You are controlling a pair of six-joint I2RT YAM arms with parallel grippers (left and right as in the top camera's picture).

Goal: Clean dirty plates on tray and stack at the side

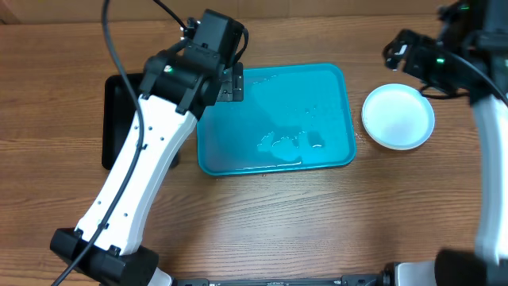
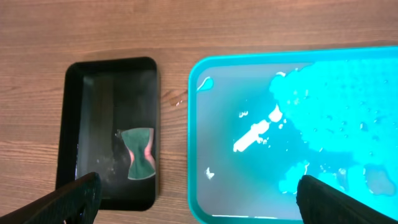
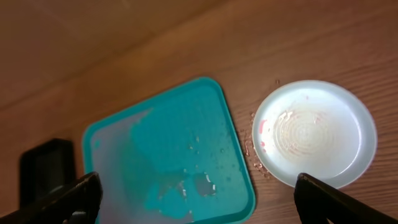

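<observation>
As seen from overhead, the tray (image 1: pixel 333 79) lies at the middle of the table (image 1: pixel 278 230), with no plate on it; its floor is wet, with shallow puddles (image 1: pixel 282 144) gathered toward the near edge. One white plate (image 1: pixel 398 117) rests on the table just right of the tray, apart from its rim. Whether further plates lie beneath it cannot be told from these views; only one rim shows. In the right wrist view a faint red smear (image 3: pixel 260 127) marks the plate's inner wall on the side facing the tray, and small water drops (image 3: pixel 249 152) dot the wood between the two. Left gripper (image 2: pixel 199 186): released, fingers spread wide, holding nothing, hanging over the tray's far left edge. Below it, left of the tray and not touching it, sits a black tray (image 2: pixel 81 124) with a wet floor; a green sponge (image 2: pixel 138 154), pinched at its waist, lies flat inside. Right gripper (image 3: pixel 198 182): likewise released, fingers wide, empty, raised above the table beyond the plate.
</observation>
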